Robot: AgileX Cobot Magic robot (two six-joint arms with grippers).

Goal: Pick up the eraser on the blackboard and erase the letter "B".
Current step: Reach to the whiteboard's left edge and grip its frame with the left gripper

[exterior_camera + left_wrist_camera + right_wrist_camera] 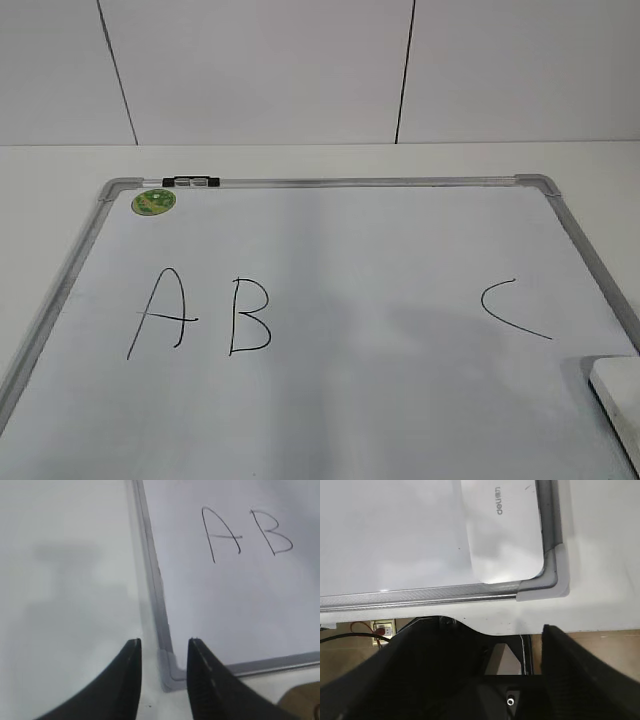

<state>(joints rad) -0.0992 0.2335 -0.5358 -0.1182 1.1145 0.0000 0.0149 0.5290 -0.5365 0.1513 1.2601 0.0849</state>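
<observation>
The blackboard point(380, 290) lies flat on the white table and carries the thin black letters A point(160, 312), B point(250, 316) and C point(512, 310). The white eraser point(618, 400) lies on the board's near right corner. In the right wrist view the eraser point(502, 530) shows grey print, and my right gripper point(495, 625) is open and empty, just off the board's point(395, 530) near edge. My left gripper point(164, 641) is open and empty above the board's point(225, 605) near left corner. The letter B point(272, 531) lies far ahead of it. Neither gripper shows in the exterior view.
A round green sticker point(154, 202) and a small black clip point(190, 182) sit at the board's far left corner. A white tiled wall stands behind the table. Below the table's near edge, the floor and a red wire point(367, 627) show.
</observation>
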